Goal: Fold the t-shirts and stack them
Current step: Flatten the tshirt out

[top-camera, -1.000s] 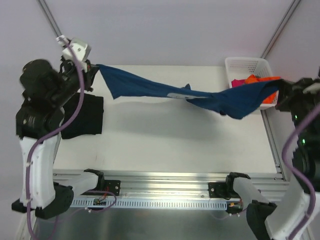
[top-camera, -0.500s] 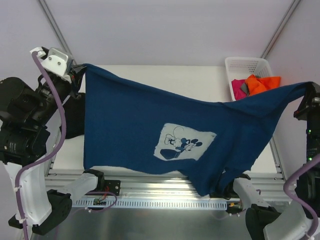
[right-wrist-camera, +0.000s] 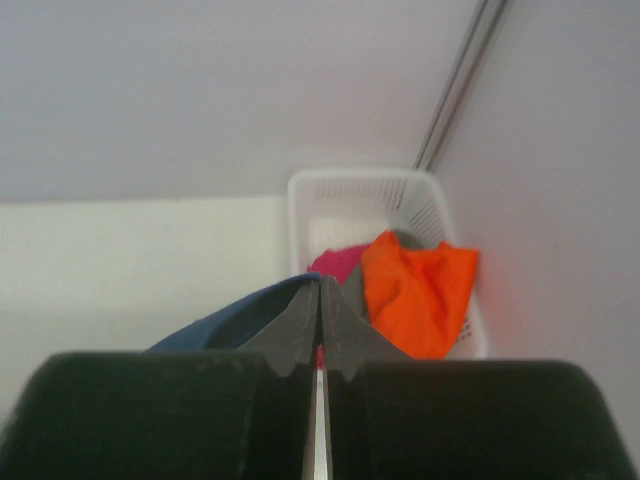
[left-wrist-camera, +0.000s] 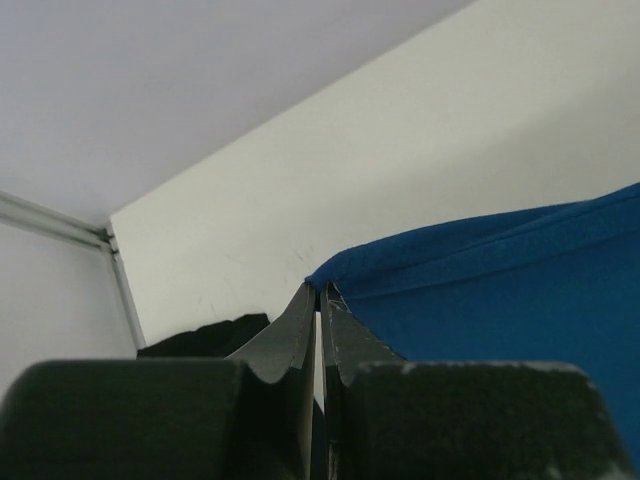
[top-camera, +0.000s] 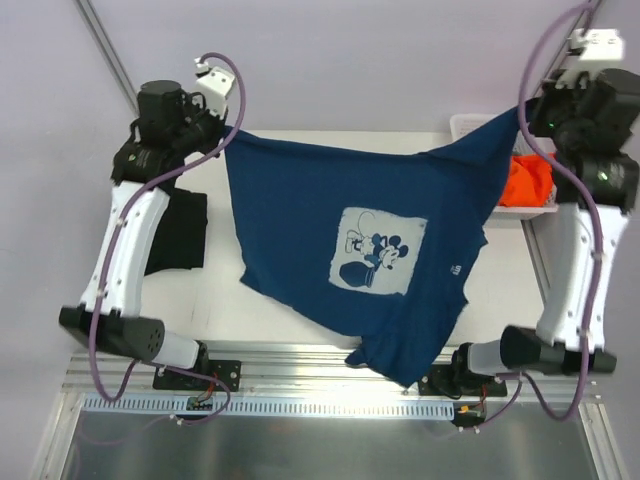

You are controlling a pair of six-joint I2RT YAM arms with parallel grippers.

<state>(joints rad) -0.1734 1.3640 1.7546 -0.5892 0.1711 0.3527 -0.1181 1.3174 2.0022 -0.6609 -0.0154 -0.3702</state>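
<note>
The soft navy t-shirt (top-camera: 300,220) hangs spread wide mid-frame, a pale square picture on it. The left gripper (left-wrist-camera: 320,300) and right gripper (right-wrist-camera: 320,300) each pinch a top corner, upper left and upper right. Behind, a crumpled orange t-shirt (right-wrist-camera: 420,290) sits in the white holey basket (right-wrist-camera: 340,195).

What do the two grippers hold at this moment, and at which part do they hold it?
Both hold the navy blue t-shirt, spread between them: left gripper and right gripper each pinch one corner of its top edge.
</note>
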